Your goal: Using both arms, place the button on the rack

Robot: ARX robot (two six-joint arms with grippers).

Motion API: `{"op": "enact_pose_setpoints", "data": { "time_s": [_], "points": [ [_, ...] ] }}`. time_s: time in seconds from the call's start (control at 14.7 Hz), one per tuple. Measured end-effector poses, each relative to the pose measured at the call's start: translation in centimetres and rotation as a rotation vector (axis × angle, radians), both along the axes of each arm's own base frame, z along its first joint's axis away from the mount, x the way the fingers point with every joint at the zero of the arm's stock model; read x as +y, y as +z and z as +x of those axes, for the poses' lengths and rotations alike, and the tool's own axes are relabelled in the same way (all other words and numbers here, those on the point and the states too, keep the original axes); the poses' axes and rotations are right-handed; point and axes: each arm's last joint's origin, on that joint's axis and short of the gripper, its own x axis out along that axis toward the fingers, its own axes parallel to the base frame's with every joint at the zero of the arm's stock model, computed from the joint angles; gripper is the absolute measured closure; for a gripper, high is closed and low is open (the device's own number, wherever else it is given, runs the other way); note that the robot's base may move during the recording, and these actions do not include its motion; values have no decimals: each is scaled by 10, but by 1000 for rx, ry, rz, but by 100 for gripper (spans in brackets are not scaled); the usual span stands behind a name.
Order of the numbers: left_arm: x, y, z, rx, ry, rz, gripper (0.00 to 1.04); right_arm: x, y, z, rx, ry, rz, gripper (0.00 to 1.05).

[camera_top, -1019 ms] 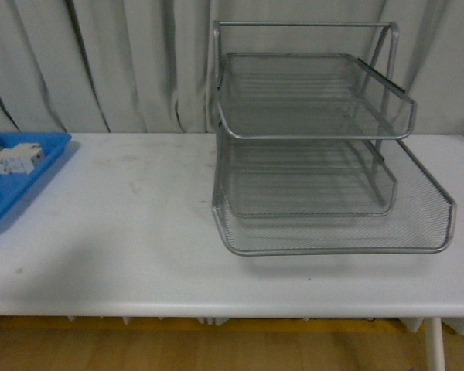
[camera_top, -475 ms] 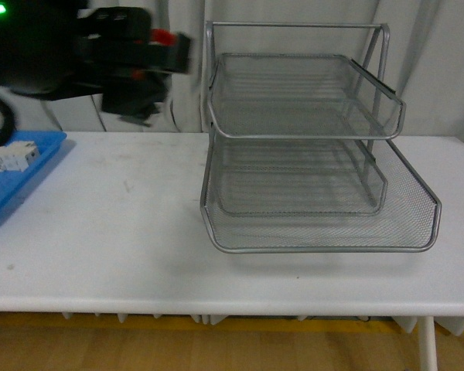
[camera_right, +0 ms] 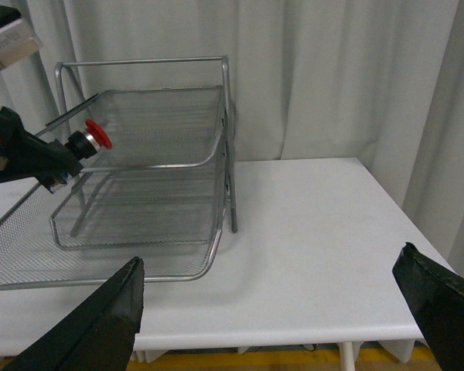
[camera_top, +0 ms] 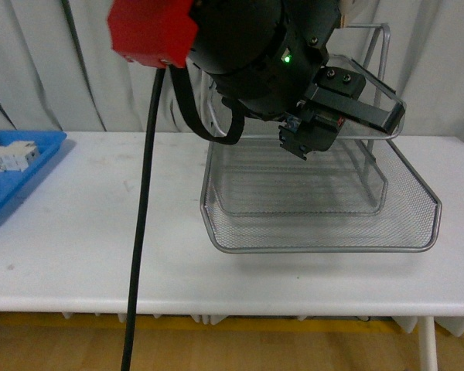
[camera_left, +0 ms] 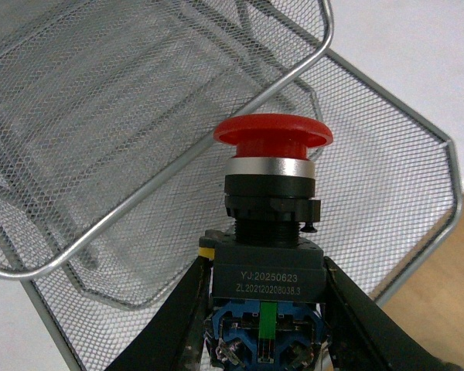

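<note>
The button [camera_left: 272, 135], with a red mushroom cap on a dark body, sits between the fingers of my left gripper [camera_left: 267, 267], which is shut on its body. It hangs above the front edge of the upper tier of the silver wire-mesh rack [camera_left: 178, 162], cap pointing toward the rack. In the front view the left gripper [camera_top: 325, 127] and arm cover the upper tiers of the rack [camera_top: 325, 249], and the button is hidden there. In the right wrist view the button [camera_right: 98, 134] is at the upper tier's front rim of the rack [camera_right: 147, 166]. My right gripper [camera_right: 271, 309] is open and empty in front of the white table, to the right of the rack.
A flat blue tray [camera_top: 19, 182] with a white block [camera_top: 11, 157] lies at the table's left edge. The left arm's red housing [camera_top: 151, 31] and black cable [camera_top: 143, 232] hang in front of the table. White curtains stand behind the rack.
My left arm has swung in from the upper left with the button and is now in front of the rack's upper tiers. One second ago it was already in view at the upper left.
</note>
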Motion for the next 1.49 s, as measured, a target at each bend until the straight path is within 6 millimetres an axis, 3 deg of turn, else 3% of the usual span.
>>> {"op": "enact_pose_setpoints", "data": {
  "time_s": [0.14,0.48,0.95,1.02,1.09,1.15,1.49],
  "points": [
    [-13,-8,13,16,-24,62,69,0,0,0,0,0,0,6],
    [-39,-40,24,75,-86,173,69,0,0,0,0,0,0,6],
    [-41,-57,55,114,10,201,69,0,0,0,0,0,0,6],
    [-43,-63,62,130,47,183,59,0,0,0,0,0,0,6],
    [-45,-60,63,137,54,138,24,0,0,0,0,0,0,6],
    [-43,-60,60,150,54,136,6,0,0,0,0,0,0,6],
    [-39,-55,55,149,50,128,7,0,0,0,0,0,0,6]
  ]
}}
